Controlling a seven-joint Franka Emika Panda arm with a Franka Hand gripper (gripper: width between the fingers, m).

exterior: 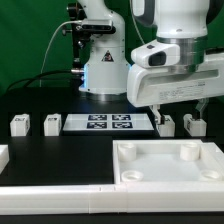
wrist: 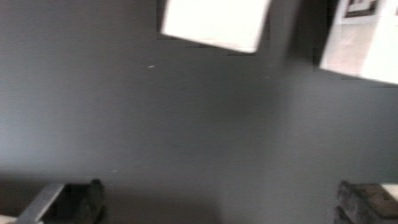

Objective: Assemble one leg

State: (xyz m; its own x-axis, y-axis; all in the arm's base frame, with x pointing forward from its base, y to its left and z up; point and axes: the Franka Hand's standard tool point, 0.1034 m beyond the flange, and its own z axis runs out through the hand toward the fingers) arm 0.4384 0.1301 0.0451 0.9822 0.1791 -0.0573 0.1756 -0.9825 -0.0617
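Observation:
Four small white legs stand in a row on the black table: two at the exterior view's left and two at its right. My gripper hangs just above the two right legs, open and empty. In the wrist view my gripper has its fingers wide apart with only bare black table between them. Two white blocks show ahead of the fingers there, one plain and one with a marker tag. Neither is touched.
The marker board lies between the two pairs of legs. The large white panel with corner sockets lies in front at the exterior view's right. A white wall runs along the front edge. The robot base stands behind.

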